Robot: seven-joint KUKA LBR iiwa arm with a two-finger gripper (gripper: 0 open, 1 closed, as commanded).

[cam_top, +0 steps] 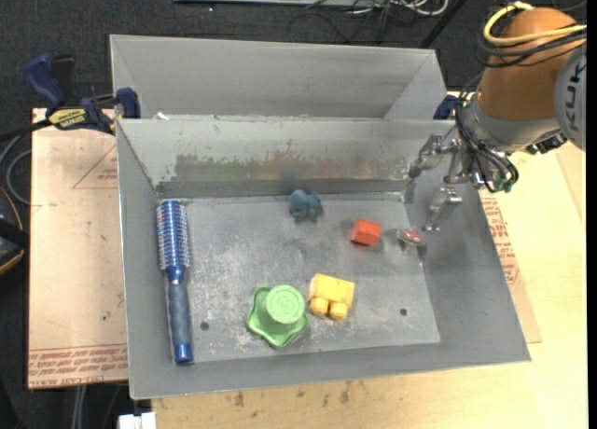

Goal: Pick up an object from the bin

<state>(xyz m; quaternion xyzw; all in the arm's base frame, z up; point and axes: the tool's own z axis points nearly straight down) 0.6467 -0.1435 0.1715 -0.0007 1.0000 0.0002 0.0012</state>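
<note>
My gripper hangs inside the grey metal bin, to the right of the orange-red block as the camera sees it and a little farther toward the back wall. It is spread: one finger points toward the back corner, and the other reaches down toward the bin floor, with a clear gap between the two. Behind the gripper, my wrist carries its rounded orange cover and a bundle of cables, above the bin's right rim.

Nearest to me is a small pinkish thing. It lies on the floor just to the right of the orange-red block, apart from it, and right under the tip of my lower finger. I cannot tell whether that tip touches it, and it is too small for me to make out its kind.

The other things lie on the floor:
- A small grey-blue lump sits left of the orange-red block and slightly farther back, close to the foot of the back wall.
- A yellow block with two rounded knobs lies nearer the front rim than the orange-red block and a little to its left.
- A green scalloped lid-like piece lies just beside the yellow block, left of it.
- A blue hairbrush lies far to the left of the orange-red block along the left wall, with its bristled head toward the back and its handle toward the front.
</note>
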